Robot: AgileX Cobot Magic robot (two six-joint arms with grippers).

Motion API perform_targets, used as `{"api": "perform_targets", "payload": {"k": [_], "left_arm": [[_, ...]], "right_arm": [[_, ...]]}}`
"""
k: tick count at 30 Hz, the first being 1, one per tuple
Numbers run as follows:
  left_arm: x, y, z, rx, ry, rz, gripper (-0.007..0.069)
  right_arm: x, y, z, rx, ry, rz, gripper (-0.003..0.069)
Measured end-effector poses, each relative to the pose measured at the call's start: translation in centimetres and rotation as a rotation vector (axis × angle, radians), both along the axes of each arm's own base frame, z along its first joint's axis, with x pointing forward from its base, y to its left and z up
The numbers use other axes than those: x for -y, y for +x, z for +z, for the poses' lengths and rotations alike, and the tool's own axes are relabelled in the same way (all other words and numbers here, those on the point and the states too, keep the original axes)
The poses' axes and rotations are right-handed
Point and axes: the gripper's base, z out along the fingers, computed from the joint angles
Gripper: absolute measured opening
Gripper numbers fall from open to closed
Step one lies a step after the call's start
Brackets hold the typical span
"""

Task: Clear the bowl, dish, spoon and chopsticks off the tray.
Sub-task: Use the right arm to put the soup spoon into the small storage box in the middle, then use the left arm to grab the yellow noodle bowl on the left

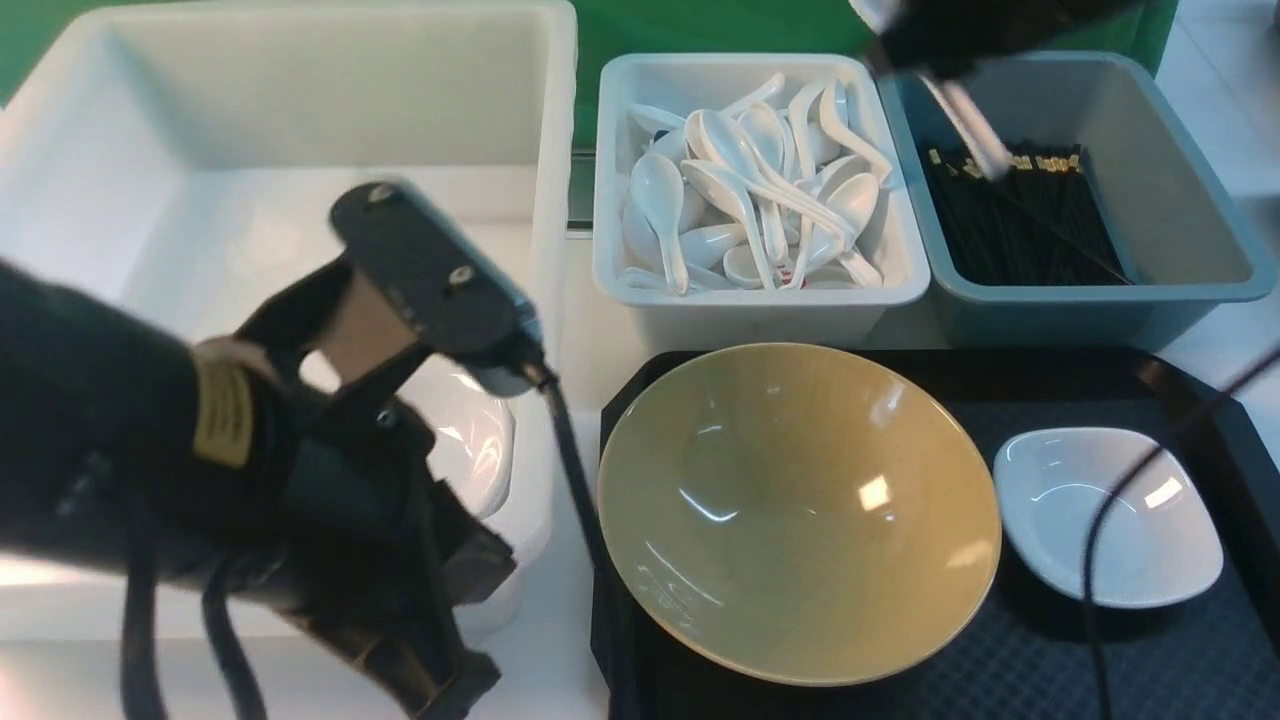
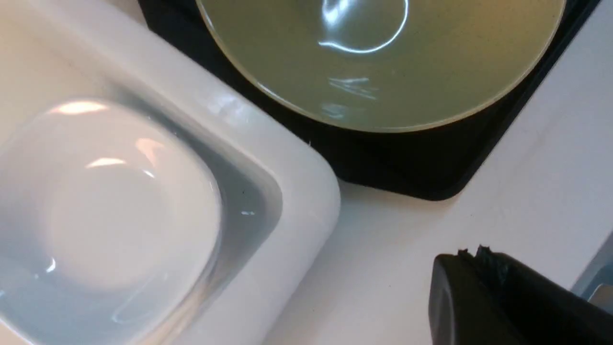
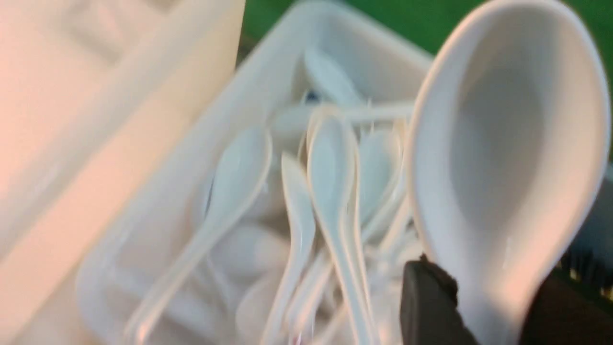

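Note:
The mustard-yellow bowl [image 1: 800, 515] sits on the left of the black tray [image 1: 1000, 660]. A small white dish [image 1: 1110, 515] lies on the tray to its right. My right gripper [image 1: 920, 60] is shut on a white spoon [image 3: 507, 158] and holds it high up by the spoon and chopstick bins. My left gripper [image 2: 471, 254] is shut and empty, high over the table by the tub's corner. A second white dish [image 2: 110, 201] lies in the white tub [image 2: 297, 191]. No chopsticks show on the tray.
The grey bin [image 1: 755, 300] with several white spoons stands behind the tray. A blue-grey bin [image 1: 1180, 200] with several black chopsticks stands to its right. The large white tub [image 1: 300, 100] fills the left. My left arm [image 1: 200, 480] hangs over it. A cable [image 1: 1095, 560] crosses the dish.

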Motion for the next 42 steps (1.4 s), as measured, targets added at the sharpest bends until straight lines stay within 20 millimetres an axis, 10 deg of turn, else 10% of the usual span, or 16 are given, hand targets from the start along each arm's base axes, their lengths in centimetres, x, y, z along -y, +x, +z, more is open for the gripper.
{"api": "perform_targets", "payload": {"k": [7, 14, 27, 33, 42], "left_arm": [[-0.4, -0.5, -0.7, -0.075, -0.019, 0.103, -0.0008], [-0.3, -0.3, -0.6, -0.085, -0.048, 0.162, -0.0008], [7.1, 8.7, 3.1, -0.033, 0.071, 0.079, 0.0217], [10.6, 14.2, -1.1, -0.066, 0.255, 0.062, 0.044], [10.6, 19.1, -5.6, -0.068, 0.241, 0.122, 0.0484]], "right_arm": [[-2.6, 6.5, -3.8, 0.009, 0.088, -0.025, 0.043], [-2.6, 6.1, -2.0, -0.114, 0.052, -0.015, 0.0661], [1.6, -6.2, 8.1, -0.209, -0.105, 0.104, 0.0298], [4.3, -13.9, 7.3, -0.281, -0.145, 0.125, 0.0129], [6.5, -20.1, 4.6, -0.346, -0.166, 0.129, 0.0106]]}}
